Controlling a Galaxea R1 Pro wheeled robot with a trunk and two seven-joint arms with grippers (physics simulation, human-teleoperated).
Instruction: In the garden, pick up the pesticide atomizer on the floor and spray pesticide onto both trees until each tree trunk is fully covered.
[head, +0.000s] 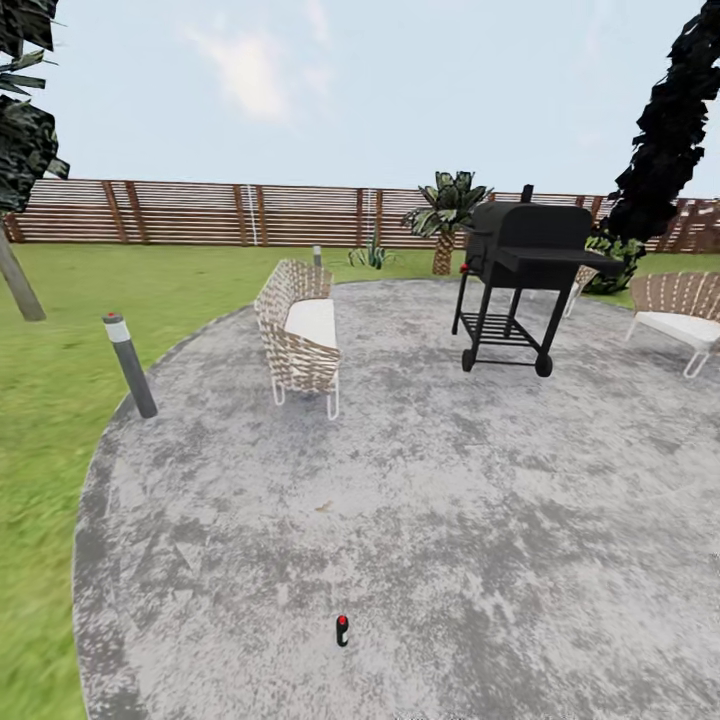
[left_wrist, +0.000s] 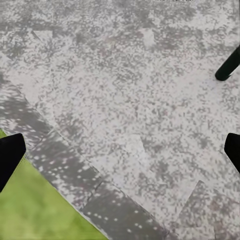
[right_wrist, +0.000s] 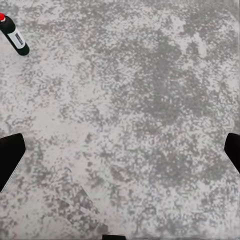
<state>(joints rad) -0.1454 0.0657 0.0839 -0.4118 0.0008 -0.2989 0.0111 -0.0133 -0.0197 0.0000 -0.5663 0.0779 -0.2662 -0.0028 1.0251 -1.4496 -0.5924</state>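
The pesticide atomizer (head: 342, 630), a small black bottle with a red top, stands on the grey stone paving low in the head view. It also appears in the right wrist view as the atomizer (right_wrist: 14, 35), showing its white label, well away from my right gripper (right_wrist: 120, 152). That gripper is open, its black fingers (right_wrist: 10, 157) spread wide over bare paving. My left gripper (left_wrist: 120, 152) is open too, hovering over the paving's edge with nothing between its fingers (left_wrist: 9, 155). A pale grey-brown tree trunk (head: 20, 285) leans at the far left on the grass, dark foliage above it.
A wicker bench (head: 300, 335) and a black grill (head: 520, 285) stand on the round paving (head: 450, 500). A short bollard lamp (head: 130, 365) marks its left rim. Another wicker chair (head: 680, 310), a small palm (head: 445, 215) and a dark conifer (head: 665, 130) sit farther back before the wooden fence (head: 200, 212).
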